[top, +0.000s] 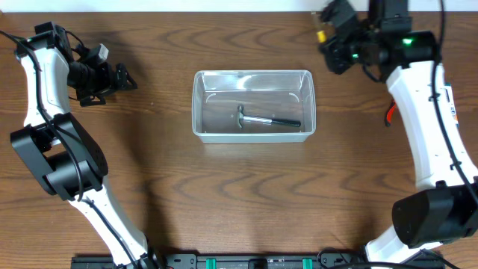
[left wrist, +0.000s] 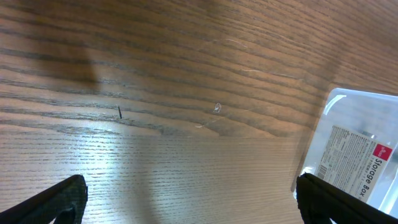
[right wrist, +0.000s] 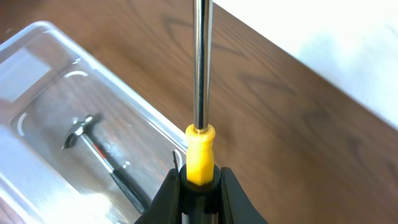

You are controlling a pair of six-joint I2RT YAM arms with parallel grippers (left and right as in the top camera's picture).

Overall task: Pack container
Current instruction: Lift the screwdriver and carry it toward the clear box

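The clear container [top: 199, 104] sits mid-table, and a small hammer [top: 265, 120] with a metal head and dark grip lies inside it. Off its left side, my left gripper [top: 123, 78] hovers open and holds nothing. In the left wrist view its fingers [left wrist: 62, 202] stand wide apart over bare wood, with the container's corner [left wrist: 354, 118] at the right. My right gripper [top: 326, 37] is past the container's far right corner. It is shut on a screwdriver [right wrist: 200, 149] at the yellow-and-black handle, the steel shaft pointing away from the jaws. The container [right wrist: 37, 37] and hammer [right wrist: 93, 140] lie to its left.
The wooden table's far edge meets a white surface [right wrist: 336, 43] just behind the right gripper. A "Storage Box" label [left wrist: 360, 165] is stuck on the container. Both arm bases stand along the near edge of the table.
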